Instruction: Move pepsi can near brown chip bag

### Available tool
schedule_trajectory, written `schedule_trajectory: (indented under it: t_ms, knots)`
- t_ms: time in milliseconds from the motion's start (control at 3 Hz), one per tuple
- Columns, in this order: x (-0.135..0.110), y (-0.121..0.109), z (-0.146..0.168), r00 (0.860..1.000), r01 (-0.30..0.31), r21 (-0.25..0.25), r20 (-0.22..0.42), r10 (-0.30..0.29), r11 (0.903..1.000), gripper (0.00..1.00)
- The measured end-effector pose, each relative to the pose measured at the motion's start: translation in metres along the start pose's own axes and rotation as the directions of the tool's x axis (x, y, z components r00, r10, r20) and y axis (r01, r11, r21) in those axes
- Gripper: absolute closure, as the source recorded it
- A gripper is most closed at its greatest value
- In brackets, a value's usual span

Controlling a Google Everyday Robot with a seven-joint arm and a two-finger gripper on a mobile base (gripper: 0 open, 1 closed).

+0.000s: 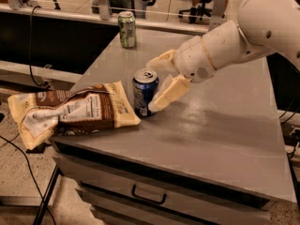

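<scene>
The pepsi can (143, 93), dark blue with a silver top, stands upright on the grey table (220, 139). It is right beside the right end of the brown chip bag (70, 114), which lies flat and overhangs the table's left front corner. My gripper (153, 85) reaches in from the right on the white arm (243, 36). Its cream fingers (169, 93) are spread, one behind the can's top and one in front of its right side. The near fingertip is at the can's side; the far one stands apart from it.
A green-and-white can (127, 29) stands at the table's far left edge. A drawer with a handle (148, 197) is below the front edge. Cables (28, 158) hang and lie on the floor at the left. Chairs and people's legs are behind the far rail.
</scene>
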State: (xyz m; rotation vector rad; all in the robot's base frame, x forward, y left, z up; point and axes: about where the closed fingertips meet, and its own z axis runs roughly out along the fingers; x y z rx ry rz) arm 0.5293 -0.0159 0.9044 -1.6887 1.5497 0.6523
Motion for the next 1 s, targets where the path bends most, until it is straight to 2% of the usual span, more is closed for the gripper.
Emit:
schedule_trajectory:
  t_ms: [333, 667, 1000]
  knots:
    - [0.006, -0.004, -0.007, 1.000, 0.016, 0.028, -0.016, -0.016, 0.9995, 0.00]
    - [0.030, -0.018, -0.034, 1.000, 0.016, 0.083, -0.022, -0.014, 0.9964, 0.00]
    - [0.051, -0.030, -0.052, 1.000, -0.016, 0.122, -0.018, 0.018, 0.9924, 0.00]
